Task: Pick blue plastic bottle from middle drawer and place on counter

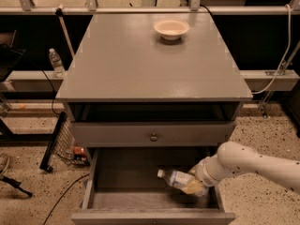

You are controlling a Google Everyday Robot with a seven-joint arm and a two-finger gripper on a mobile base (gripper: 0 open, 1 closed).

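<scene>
While the cabinet fills the middle of the single camera view, its middle drawer (136, 200) stands pulled open at 6 o'clock, a deep grey box with a paler floor. Inside it, toward 5 o'clock, the blue plastic bottle (175, 177) lies tilted, its white cap pointing toward 10 o'clock and its base end toward 4 o'clock. The gripper (195, 187) is down in the drawer's right half, clenched around the base end of the bottle. A white robot arm (255, 162) reaches in to it from 3 o'clock, over the drawer's right wall. Just above the open drawer is a shallower drawer front with a round metal knob (153, 137), shut. The counter (140, 69), a flat grey top, spreads across the centre. A pale bowl (171, 28) sits on it at 12 o'clock, near the far edge. At 9 o'clock, beside the cabinet, a clear water bottle (56, 62) stands upright on a low ledge.
</scene>
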